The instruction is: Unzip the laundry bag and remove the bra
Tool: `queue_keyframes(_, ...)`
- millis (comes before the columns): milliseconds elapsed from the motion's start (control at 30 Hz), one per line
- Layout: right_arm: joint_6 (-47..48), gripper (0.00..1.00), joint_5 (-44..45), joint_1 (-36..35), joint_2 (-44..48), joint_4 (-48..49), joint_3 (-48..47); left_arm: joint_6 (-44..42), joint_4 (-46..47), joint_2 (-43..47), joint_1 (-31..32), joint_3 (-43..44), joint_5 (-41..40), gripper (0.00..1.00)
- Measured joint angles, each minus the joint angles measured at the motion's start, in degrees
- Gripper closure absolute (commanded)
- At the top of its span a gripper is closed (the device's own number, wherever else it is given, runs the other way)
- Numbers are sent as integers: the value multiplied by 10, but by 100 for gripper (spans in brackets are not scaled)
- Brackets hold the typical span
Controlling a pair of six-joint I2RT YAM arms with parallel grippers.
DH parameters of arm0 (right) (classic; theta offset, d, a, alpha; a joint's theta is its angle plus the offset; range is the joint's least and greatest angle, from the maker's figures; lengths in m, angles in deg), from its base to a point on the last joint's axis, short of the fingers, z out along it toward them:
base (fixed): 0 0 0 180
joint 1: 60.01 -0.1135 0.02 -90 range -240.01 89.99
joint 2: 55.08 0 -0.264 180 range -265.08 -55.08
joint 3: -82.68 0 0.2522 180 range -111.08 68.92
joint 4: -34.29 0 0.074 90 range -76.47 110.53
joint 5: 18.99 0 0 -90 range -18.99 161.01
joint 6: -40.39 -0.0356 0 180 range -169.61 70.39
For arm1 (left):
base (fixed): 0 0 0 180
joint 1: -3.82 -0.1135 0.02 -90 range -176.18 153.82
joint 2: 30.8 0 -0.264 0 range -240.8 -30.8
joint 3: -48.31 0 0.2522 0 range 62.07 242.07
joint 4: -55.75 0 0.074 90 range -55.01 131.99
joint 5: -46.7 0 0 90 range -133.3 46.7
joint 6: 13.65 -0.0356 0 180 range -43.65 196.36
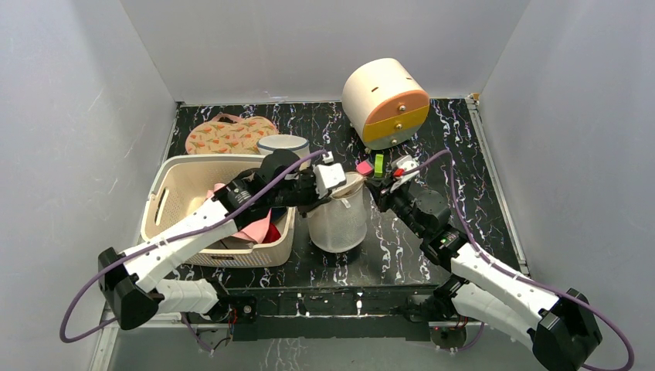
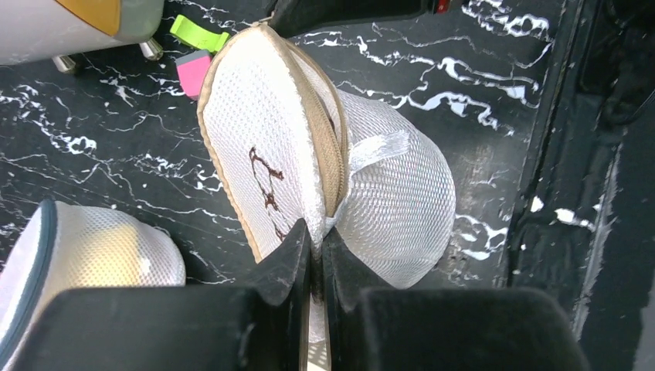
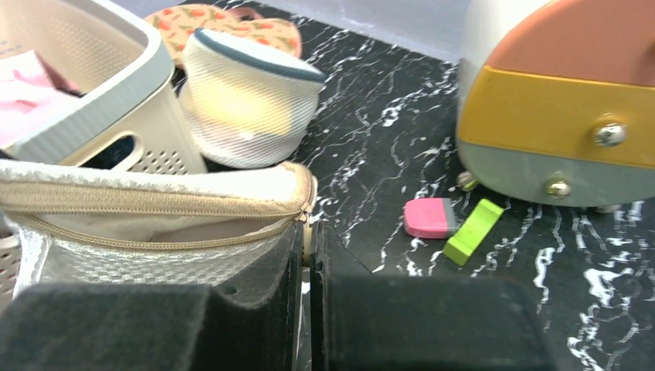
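Plainly, the laundry bag (image 1: 337,220) stood upright mid-worktop, toward the near edge, just beside the basket (image 1: 171,165). We held its rim from opposite sides. Our left gripper (image 2: 317,238) was pinched shut on the mesh by the webbing loop, and our right gripper (image 3: 307,232) was closed narrowly on the end of the zip (image 3: 154,199). We judged the track curved from the right jaws toward the left, so the right arm should draw.

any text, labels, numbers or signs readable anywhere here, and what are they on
No words, numbers or brand names show in any view.
The only sign is a dark bra-shaped outline drawing on the flat round top of the laundry bag, with no lettering beside it.
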Motion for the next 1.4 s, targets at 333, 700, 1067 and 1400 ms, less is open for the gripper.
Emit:
queue_keyframes(333,-22,100,-81,9,12,-57,0,46,34,1,0,-61,14,56)
queue_keyframes(700,-29,100,-137,11,4,-89,-7,233,-11,-17,2,12,63,31)
queue_keyframes(1067,-40,100,-142,11,12,-113,-25,378,27,-122,3,48,57,34)
queue_keyframes(1400,-43,100,-142,11,19,-124,-25,369,-5,-168,3,87,15,81)
